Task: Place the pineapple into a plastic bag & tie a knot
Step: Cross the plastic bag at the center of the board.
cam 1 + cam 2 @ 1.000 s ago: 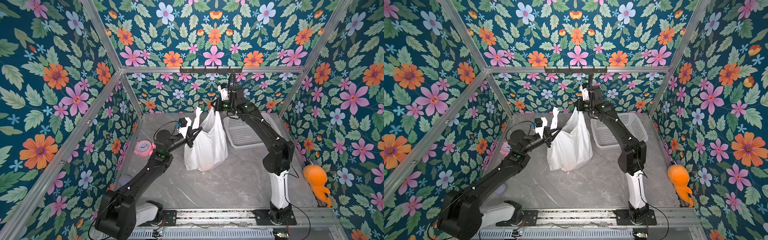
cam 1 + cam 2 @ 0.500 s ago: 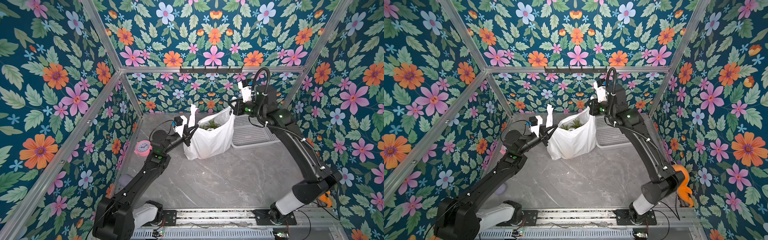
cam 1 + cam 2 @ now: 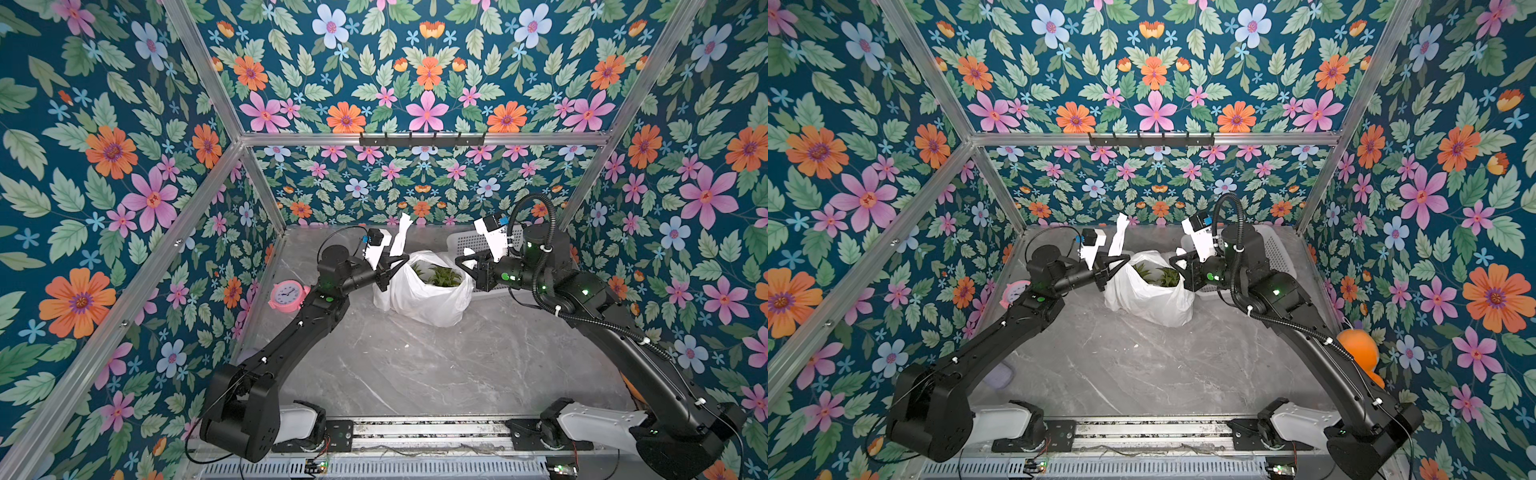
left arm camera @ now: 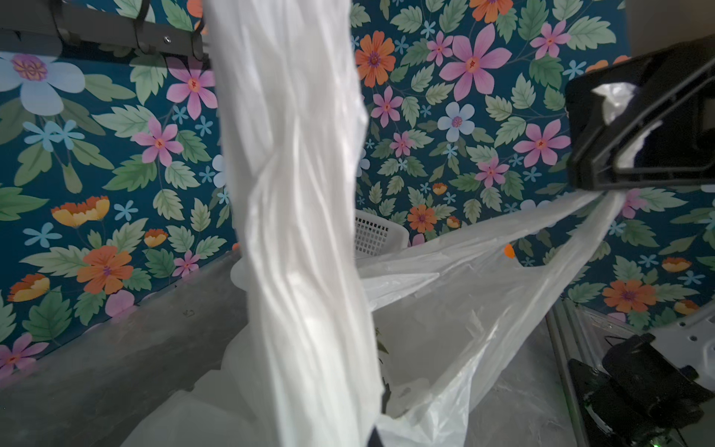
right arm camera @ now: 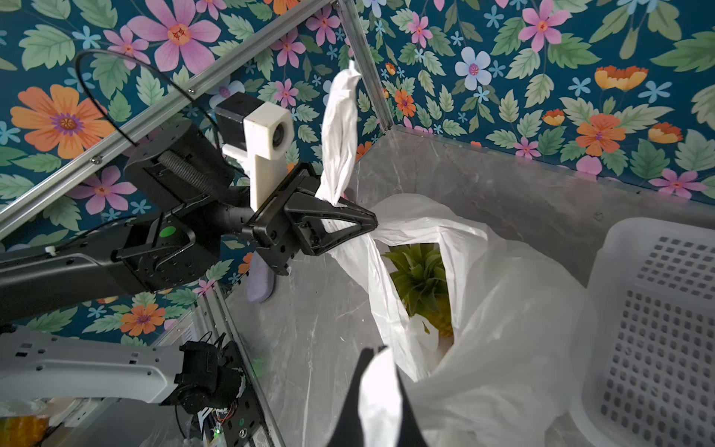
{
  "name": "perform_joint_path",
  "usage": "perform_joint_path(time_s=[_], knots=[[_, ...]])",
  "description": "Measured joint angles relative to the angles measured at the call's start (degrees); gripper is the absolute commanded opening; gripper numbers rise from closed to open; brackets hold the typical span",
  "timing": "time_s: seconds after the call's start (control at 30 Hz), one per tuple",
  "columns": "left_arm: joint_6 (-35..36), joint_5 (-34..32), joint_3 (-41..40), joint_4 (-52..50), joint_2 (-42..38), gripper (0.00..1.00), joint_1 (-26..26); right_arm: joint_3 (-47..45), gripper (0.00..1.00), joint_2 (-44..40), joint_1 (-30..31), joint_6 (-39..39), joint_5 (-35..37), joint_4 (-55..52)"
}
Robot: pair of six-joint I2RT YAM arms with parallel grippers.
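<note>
The white plastic bag (image 3: 428, 301) (image 3: 1148, 301) stands on the grey table at the back, its mouth stretched open. Inside shows the pineapple (image 3: 441, 275) (image 3: 1163, 276) (image 5: 419, 280), green crown up. My left gripper (image 3: 404, 261) (image 3: 1125, 262) (image 5: 371, 224) is shut on the bag's left handle strap (image 4: 301, 193), whose free end sticks up above the jaws. My right gripper (image 3: 459, 262) (image 3: 1173, 262) (image 5: 378, 358) (image 4: 592, 185) is shut on the right handle strap (image 4: 572, 216). The two straps are held apart. No knot is in view.
A white perforated basket (image 3: 459, 240) (image 3: 1273, 249) (image 5: 657, 309) stands just behind and right of the bag. A pink clock (image 3: 286, 296) lies by the left wall. An orange toy (image 3: 1358, 349) sits at the right wall. A hook rail (image 3: 422, 139) runs above the back.
The right gripper came forward and a little up from the back and swung right, still holding its strap. The hanging bag sank onto the table and its mouth spread open. The left gripper barely moved.
</note>
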Motion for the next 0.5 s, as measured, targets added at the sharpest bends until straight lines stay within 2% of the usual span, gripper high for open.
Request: perform_joint_path(time_s=[0.27,0.5], knots=[[7.74,2.84,5.46,-13.7,2.1,0.0,-0.26,7.87,0.0,7.3,1.31,-8.46,-3.54,-2.05],[12.04,4.15,7.78,-19.61,3.87,0.0,-0.26,16.74,0.0,16.39,1.79,-14.1,-6.16,-3.87]])
